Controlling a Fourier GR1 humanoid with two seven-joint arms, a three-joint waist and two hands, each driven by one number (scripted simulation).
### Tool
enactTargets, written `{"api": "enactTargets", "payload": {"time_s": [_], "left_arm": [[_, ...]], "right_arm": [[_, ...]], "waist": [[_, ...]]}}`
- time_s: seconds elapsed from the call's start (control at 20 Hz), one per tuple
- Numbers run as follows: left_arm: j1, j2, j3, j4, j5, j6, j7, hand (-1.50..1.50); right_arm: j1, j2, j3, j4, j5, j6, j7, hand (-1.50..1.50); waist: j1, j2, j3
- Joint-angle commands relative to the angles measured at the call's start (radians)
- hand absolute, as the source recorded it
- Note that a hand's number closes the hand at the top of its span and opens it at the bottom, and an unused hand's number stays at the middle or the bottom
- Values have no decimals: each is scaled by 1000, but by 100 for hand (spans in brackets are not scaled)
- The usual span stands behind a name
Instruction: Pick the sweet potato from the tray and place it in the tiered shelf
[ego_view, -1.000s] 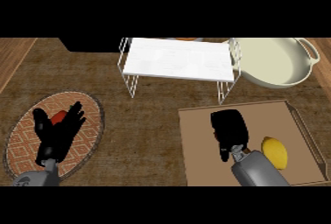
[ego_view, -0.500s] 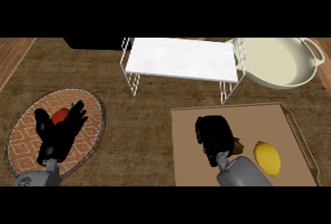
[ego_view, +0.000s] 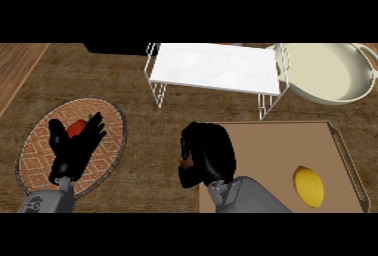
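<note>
Right hand (ego_view: 205, 156) curled at the tray's (ego_view: 280, 137) left edge, fingers wrapped round the sweet potato (ego_view: 184, 162) (only an orange sliver shows). Lemon (ego_view: 308, 186) lies to its right; white tiered shelf (ego_view: 214, 72) beyond. Left hand (ego_view: 74, 145) open, resting over patterned mat (ego_view: 40, 150). No writing legible.

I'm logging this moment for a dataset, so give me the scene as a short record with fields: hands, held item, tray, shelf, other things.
right hand: curled at the tray's left edge, a small orange thing showing under its fingers
held item: probably the sweet potato, mostly hidden
left hand: open, resting over the patterned mat
tray: brown, holds a lemon
tiered shelf: white wire, behind the tray
other: red pepper on the mat; cream pan at upper right
</note>
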Motion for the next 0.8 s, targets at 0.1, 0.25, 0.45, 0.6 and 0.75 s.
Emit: {"api": "enactTargets", "payload": {"time_s": [0.1, 0.25, 0.45, 0.6, 0.75], "left_arm": [[21, 31, 29, 8, 15, -15, 22, 0], [3, 9, 24, 22, -2, 11, 13, 0], [15, 14, 32, 24, 11, -12, 3, 0], [26, 2, 28, 31, -2, 0, -6, 0], [27, -21, 10, -2, -21, 39, 19, 0]], "right_arm": [[-287, 19, 75, -111, 29, -121, 348, 150], [-427, 19, 43, -158, 34, -91, 483, 150], [-588, 19, -42, -159, -17, 21, 588, 150], [-649, 19, -103, -115, -5, 49, 584, 150], [-738, 19, -222, -55, -13, 63, 567, 150]], "waist": [[-15, -9, -1], [-30, -10, -2], [-38, -12, -2], [-50, -8, -2], [-50, -8, -1]]}}
